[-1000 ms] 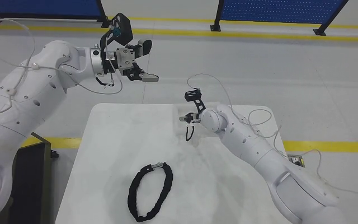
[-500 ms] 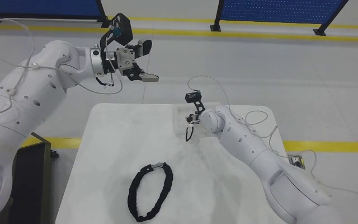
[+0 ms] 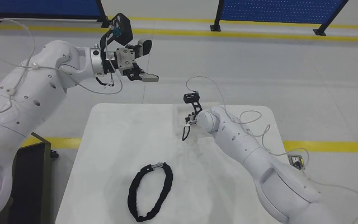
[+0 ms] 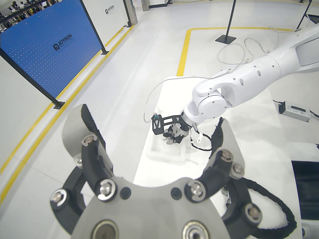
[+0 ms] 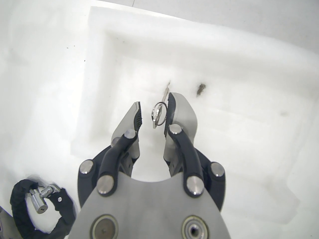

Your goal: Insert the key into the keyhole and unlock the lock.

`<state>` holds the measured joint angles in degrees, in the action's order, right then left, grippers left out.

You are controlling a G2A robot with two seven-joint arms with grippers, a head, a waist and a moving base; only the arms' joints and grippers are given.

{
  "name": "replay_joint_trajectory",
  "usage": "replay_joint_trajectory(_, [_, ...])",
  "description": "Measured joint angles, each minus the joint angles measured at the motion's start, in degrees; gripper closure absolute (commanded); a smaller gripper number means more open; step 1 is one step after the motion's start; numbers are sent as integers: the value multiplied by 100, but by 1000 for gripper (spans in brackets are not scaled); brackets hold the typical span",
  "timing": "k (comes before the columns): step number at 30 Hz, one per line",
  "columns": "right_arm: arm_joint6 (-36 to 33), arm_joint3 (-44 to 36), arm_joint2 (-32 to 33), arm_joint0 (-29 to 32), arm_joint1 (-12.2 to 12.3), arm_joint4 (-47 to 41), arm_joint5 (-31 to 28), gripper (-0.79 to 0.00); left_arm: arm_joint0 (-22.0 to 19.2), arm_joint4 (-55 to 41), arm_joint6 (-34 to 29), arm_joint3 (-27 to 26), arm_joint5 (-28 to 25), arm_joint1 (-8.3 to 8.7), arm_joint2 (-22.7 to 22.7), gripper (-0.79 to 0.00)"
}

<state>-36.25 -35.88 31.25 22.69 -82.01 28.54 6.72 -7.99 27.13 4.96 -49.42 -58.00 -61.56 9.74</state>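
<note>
1. Your right gripper is low inside the shallow white foam tray at the far side of the white table.
2. Its fingers are partly open with a clear gap between them, and they have not closed on anything.
3. The small silver key with a wire ring sits in that gap on the tray floor. It is much closer to one finger than the other, and you cannot tell whether it touches the pad.
4. The black fabric-sleeved chain lock lies in a closed loop on the table's near part, well apart from the tray. Its metal lock cylinder is at the far end of the loop.
5. Your left gripper hangs high beyond the table's far left corner, spread wide and holding nothing.
</note>
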Motion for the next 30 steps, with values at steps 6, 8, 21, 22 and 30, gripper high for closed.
replay_joint_trajectory(6, [19,284,-6,-55,-144,55,34,-58,0,0,0,0,0,0,0,-785])
replay_joint_trajectory(8, [23,373,-5,-75,-189,76,40,0,0,0,0,0,0,0,0,-785])
replay_joint_trajectory(21, [78,681,64,-244,-359,353,169,0,0,0,0,0,0,0,0,-785])
replay_joint_trajectory(22, [72,664,73,-261,-359,411,219,0,0,0,0,0,0,0,0,-785])
replay_joint_trajectory(30, [-39,321,194,-259,-267,799,426,0,0,0,0,0,0,0,0,-785])
